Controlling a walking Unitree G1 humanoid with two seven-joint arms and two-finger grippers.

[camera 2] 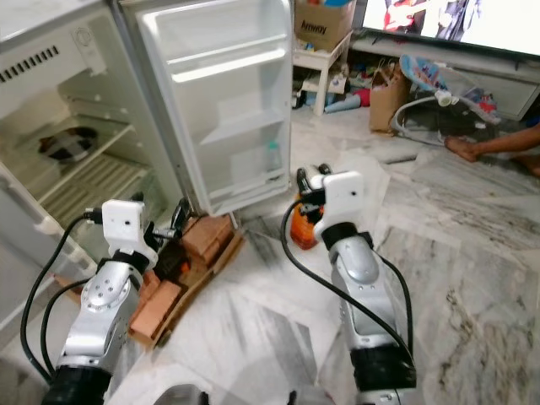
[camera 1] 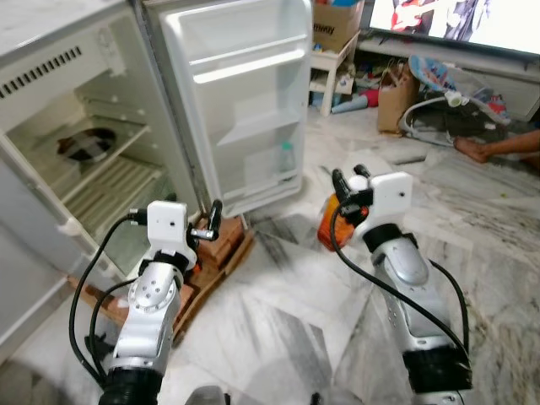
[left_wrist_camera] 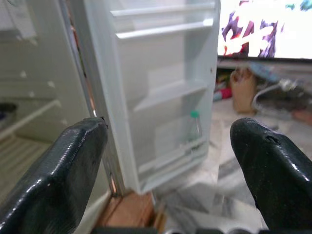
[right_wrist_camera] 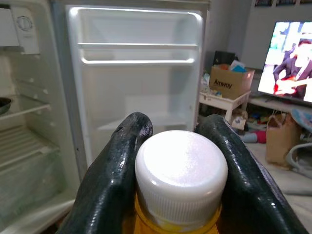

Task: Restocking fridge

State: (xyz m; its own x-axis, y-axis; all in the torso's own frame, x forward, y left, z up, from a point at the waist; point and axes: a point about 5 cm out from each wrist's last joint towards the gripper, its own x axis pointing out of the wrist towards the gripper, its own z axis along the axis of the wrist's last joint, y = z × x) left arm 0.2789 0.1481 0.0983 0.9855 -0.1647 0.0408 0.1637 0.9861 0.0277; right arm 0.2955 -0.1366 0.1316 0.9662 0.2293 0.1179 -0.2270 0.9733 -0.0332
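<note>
The fridge (camera 1: 51, 93) stands open at the left, its white door (camera 1: 245, 101) swung wide with bare shelves. A small clear bottle with a green cap (left_wrist_camera: 194, 129) sits in the door's lowest shelf. A dark bowl (camera 1: 84, 145) rests on an inner wire shelf. My right gripper (camera 1: 348, 181) is shut on an orange bottle (camera 1: 329, 224), its fingers (right_wrist_camera: 117, 175) clamping just under the white cap (right_wrist_camera: 181, 168), held low in front of the door. My left gripper (camera 1: 211, 221) hangs open with nothing in it near the fridge's bottom corner.
Red bricks on a wooden board (camera 1: 224, 245) lie at the fridge's foot. A cardboard box (camera 1: 336, 25), a paper bag (camera 1: 395, 97), a baby bouncer (camera 1: 447, 84) and a TV (camera 1: 456, 17) line the back. A person's limb (camera 1: 498, 148) rests on the marble floor at right.
</note>
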